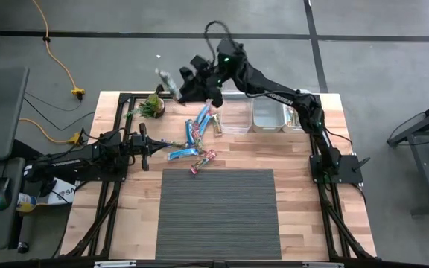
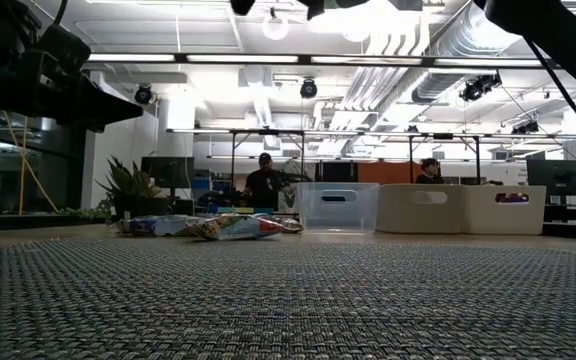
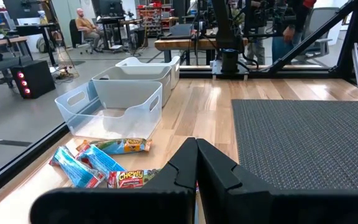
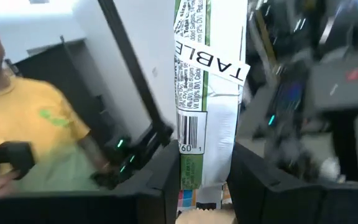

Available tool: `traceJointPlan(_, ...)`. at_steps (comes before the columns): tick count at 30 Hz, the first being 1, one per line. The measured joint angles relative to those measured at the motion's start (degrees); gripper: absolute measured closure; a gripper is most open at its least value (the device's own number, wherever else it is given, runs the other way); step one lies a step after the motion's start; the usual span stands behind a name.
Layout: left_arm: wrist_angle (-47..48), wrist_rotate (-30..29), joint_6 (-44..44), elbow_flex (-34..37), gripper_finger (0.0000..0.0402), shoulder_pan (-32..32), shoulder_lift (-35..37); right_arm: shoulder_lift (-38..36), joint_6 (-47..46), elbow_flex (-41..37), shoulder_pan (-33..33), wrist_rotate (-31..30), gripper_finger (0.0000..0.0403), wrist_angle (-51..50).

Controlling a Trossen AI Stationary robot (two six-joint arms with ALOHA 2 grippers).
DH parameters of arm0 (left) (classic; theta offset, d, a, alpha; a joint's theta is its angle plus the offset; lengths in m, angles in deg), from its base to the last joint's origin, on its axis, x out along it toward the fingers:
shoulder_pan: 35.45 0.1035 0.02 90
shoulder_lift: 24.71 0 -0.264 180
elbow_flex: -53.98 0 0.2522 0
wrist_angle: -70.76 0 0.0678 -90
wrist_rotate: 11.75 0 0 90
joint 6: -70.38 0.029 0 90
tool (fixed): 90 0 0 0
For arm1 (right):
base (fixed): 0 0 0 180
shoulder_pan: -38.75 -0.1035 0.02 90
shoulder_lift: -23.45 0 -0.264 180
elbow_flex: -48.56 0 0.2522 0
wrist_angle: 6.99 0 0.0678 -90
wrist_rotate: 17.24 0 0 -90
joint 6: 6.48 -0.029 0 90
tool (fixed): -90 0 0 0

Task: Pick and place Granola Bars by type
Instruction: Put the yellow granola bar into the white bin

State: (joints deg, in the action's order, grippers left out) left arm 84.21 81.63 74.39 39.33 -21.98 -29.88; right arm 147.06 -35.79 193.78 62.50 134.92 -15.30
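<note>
My right gripper (image 1: 179, 85) is high over the table's far left corner, beyond the potted plant (image 1: 153, 106), and is shut on a green-and-white granola bar (image 1: 164, 77). In the right wrist view that bar (image 4: 204, 74) shows its barcode and printed back. Several other granola bars (image 1: 198, 138), blue, red-white and yellow-green, lie flat in a loose heap on the wood left of centre; the same bars (image 3: 104, 165) show in the left wrist view. My left gripper (image 1: 144, 145) rests shut at the table's left edge, just short of the heap. My right gripper pinches one end of the bar (image 4: 199, 168) between its two fingers, pads on the wrapper's long side edges. The fingers reach about level from the table's right side. The bar sticks out past the fingertips, along them, lifted clear of everything.
Clear plastic bins (image 1: 270, 113) stand in a row at the table's far right, also seen in the low view (image 2: 338, 205). A dark woven mat (image 1: 218, 212) covers the near middle. People show in the room beyond the table (image 4: 36, 130).
</note>
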Motion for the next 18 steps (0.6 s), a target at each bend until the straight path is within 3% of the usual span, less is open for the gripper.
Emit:
traceJointPlan(5, 0.0, 0.0, 0.0, 0.0, 0.0400, 0.0, 0.0, -2.8, 2.9, 0.0, 2.2, -6.1, 0.0305, 2.2)
traceJointPlan(12, 0.0, 0.0, 0.0, 0.0, 0.0400, 0.0, 0.0, -9.0, 15.4, 0.0, 4.9, -19.7, 0.0305, -2.4)
traceJointPlan(15, 0.0, 0.0, 0.0, 0.0, 0.0400, 0.0, 0.0, -12.3, 23.5, 0.0, 5.2, -30.3, 0.0305, -9.1)
traceJointPlan(18, 0.0, 0.0, 0.0, 0.0, 0.0400, 0.0, 0.0, -15.9, 32.1, 0.0, 5.0, -44.7, 0.0305, -17.2)
